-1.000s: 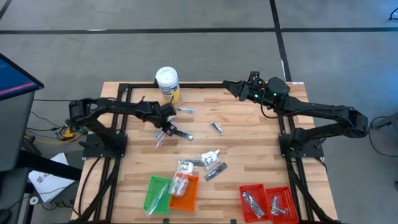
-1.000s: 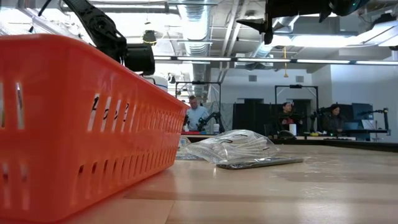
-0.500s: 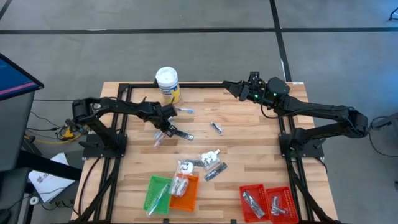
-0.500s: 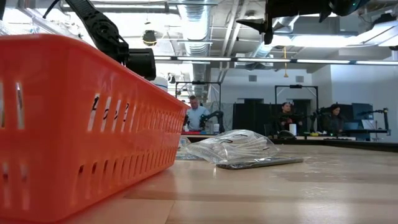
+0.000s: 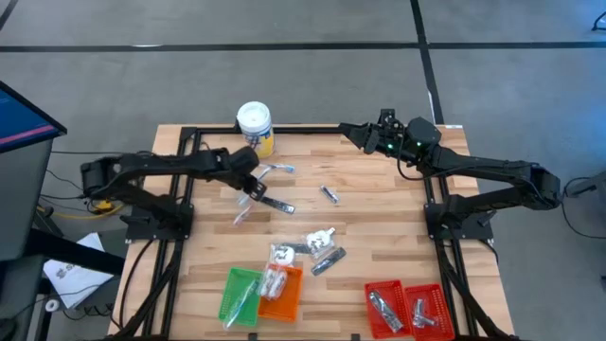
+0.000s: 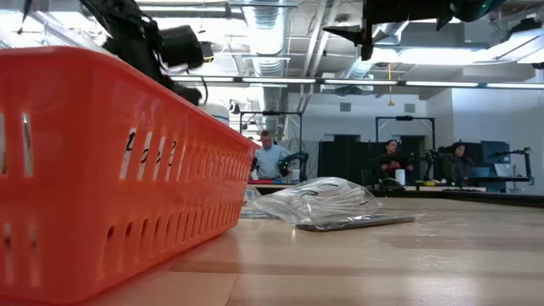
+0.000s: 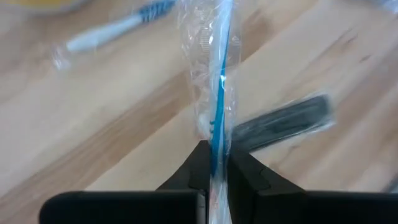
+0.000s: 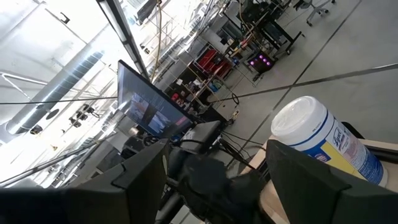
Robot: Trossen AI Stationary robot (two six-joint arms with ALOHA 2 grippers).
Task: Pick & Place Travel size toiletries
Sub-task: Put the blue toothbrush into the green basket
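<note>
here, the left claw (image 5: 248,186) is clamped on a clear-wrapped blue stick (image 7: 219,93), its dark fingers (image 7: 199,163) pinching the crinkled wrapper just above the wooden bench (image 5: 379,213) near the white-lidded tub (image 5: 255,126). beneath it lies a slim dark tube (image 5: 276,205), with a second wrapped stick (image 5: 277,169) close to the tub and a short dark tube (image 5: 329,194) further toward the middle. nearer the front edge, white packets and a dark tube (image 5: 319,249) sit in a loose cluster beside the orange tray (image 5: 281,294) and green tray (image 5: 238,295), each already holding wrapped items. two red trays (image 5: 410,308) at the front right carry silvery pieces. the right claw (image 5: 352,134) hangs open and empty above the far edge of the bench, well apart from everything on it. across the room behind the bench, several people (image 6: 270,156) sit at workstations.
</note>
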